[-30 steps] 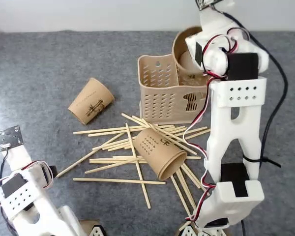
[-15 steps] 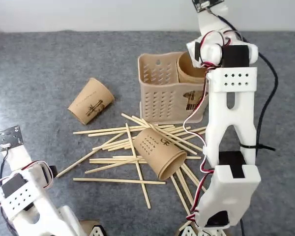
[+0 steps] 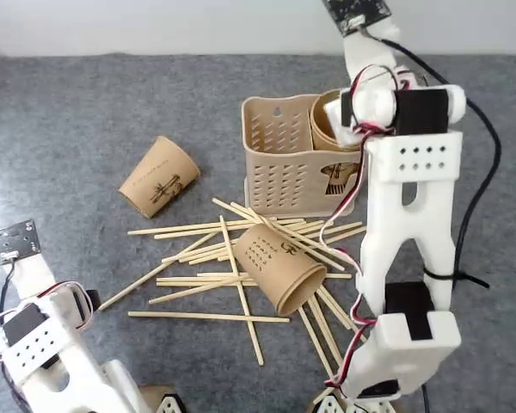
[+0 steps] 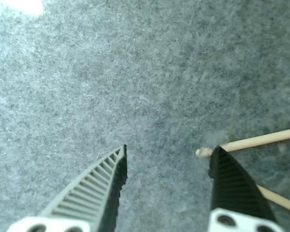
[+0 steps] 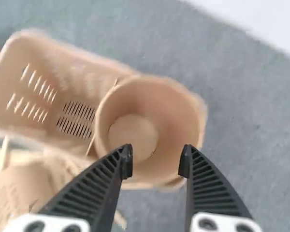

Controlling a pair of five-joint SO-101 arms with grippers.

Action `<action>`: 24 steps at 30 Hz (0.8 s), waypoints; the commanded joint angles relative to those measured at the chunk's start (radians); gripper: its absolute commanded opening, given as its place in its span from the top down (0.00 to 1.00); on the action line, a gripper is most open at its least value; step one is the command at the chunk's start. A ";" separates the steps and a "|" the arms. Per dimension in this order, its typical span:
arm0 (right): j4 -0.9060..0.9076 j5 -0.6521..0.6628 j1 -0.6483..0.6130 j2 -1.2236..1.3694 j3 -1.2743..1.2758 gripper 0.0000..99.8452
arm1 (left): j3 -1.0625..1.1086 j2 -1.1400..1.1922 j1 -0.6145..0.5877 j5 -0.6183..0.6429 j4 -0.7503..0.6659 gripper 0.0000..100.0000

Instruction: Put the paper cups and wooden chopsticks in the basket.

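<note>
While the right gripper (image 5: 156, 151) hangs jaws apart over the tan paper cup (image 5: 147, 128) standing in the beige perforated plastic basket (image 3: 284, 172), the right arm (image 3: 411, 215) hides the basket's right wall. One tipped cup lies among scattered wooden chopsticks (image 3: 208, 316) just in front of it. The left gripper (image 4: 169, 150) is spread over the grey felt mat (image 3: 69, 120), with one stick tip (image 4: 201, 152) beside it.

Our right arm (image 3: 410, 215) extends alongside the basket (image 3: 279, 163), wrist bent over its far corner, right gripper (image 5: 154, 155) w/ jaws apart. Left arm (image 3: 43, 353) folded, well apart from basket; left gripper (image 4: 169, 152) jaws spread wide.
</note>
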 commanded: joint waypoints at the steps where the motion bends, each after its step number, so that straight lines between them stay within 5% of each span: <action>1: 0.068 -0.003 0.001 -0.059 0.028 0.82 | 0.002 -0.017 0.003 -0.009 -0.018 0.73; 12: 0.065 0.285 0.024 -0.312 0.496 0.82 | 0.002 -0.017 0.003 -0.009 -0.018 0.73; 24: -0.127 0.351 0.021 -0.723 0.872 0.82 | 0.002 -0.017 0.003 -0.009 -0.018 0.73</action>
